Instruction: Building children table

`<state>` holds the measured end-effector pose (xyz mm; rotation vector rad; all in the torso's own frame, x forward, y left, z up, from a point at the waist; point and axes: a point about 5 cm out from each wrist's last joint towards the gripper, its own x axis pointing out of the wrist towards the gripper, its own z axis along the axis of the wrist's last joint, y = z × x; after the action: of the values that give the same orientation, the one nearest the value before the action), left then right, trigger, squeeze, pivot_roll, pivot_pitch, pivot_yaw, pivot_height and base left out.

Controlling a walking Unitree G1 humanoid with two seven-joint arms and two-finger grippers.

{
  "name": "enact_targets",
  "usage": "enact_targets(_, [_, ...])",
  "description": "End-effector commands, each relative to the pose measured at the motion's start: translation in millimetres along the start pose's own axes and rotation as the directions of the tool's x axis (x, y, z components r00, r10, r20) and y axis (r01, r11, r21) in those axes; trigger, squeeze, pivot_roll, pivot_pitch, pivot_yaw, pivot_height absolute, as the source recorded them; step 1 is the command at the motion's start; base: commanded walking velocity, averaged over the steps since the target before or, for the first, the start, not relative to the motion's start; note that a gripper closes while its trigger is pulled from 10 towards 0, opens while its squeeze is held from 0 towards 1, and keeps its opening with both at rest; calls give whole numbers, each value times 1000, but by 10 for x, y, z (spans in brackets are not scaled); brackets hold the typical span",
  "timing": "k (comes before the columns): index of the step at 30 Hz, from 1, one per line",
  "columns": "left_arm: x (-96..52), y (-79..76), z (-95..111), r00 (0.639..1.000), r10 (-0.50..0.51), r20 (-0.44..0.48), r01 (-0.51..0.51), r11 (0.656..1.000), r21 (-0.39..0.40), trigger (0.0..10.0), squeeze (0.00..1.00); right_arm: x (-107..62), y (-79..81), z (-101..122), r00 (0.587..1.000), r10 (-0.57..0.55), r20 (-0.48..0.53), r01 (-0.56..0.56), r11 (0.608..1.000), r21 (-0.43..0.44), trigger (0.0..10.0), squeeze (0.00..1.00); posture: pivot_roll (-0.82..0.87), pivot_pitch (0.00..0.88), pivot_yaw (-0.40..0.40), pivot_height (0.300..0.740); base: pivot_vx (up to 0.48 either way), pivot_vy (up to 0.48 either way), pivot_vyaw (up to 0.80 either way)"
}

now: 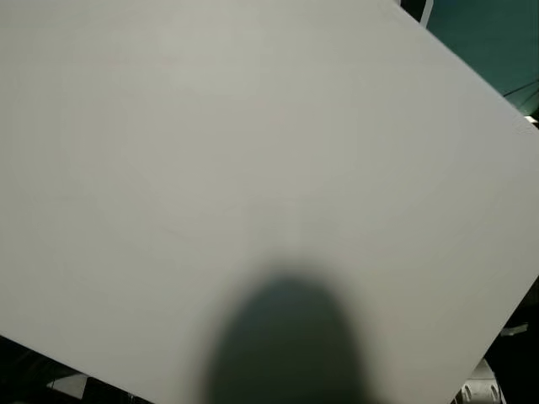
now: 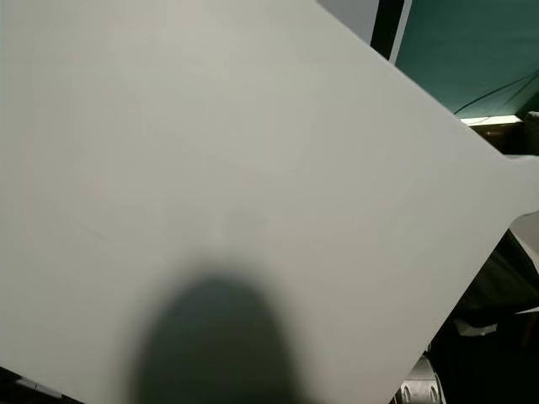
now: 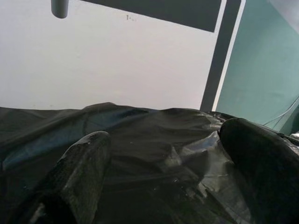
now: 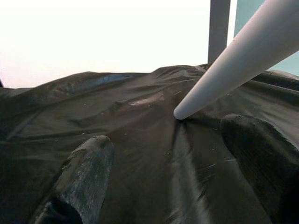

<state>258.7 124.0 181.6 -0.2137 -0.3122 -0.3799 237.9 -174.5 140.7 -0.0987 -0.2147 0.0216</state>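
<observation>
The white tabletop [image 1: 253, 151] is tilted and very close to my head camera, with one straight edge running down to the right. A dark blurred shape [image 1: 286, 345] lies over its lower middle. In the right wrist view a white tapered table leg [image 4: 233, 60] comes in at a slant, its tip resting on a black plastic sheet [image 4: 117, 107]. My right gripper [image 4: 168, 135] is open above that sheet, the leg's tip just beyond its fingers. My left gripper [image 3: 163, 140] is open over the same black sheet [image 3: 154, 126], holding nothing. A white leg end [image 3: 60, 7] hangs further off.
A teal wall [image 2: 472, 50] stands behind the tabletop on the right, with a dark upright post [image 3: 219, 60] beside a white wall [image 3: 117, 60]. Part of a silver arm [image 1: 480, 389] shows below the tabletop's lower right edge.
</observation>
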Motion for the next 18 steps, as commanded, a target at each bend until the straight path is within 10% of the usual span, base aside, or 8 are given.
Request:
enact_targets(1, [35, -8, 124, 997, 62, 48, -63, 998, 16, 10000, 0, 18, 52, 20, 1000, 16, 8, -16, 1000, 8, 10000, 0, 51, 0, 32, 740, 270, 0, 0])
enact_targets(18, [32, -21, 150, 997, 53, 58, -55, 998, 17, 10000, 0, 25, 68, 21, 1000, 15, 8, -15, 1000, 12, 10000, 0, 52, 0, 39, 740, 15, 0, 0])
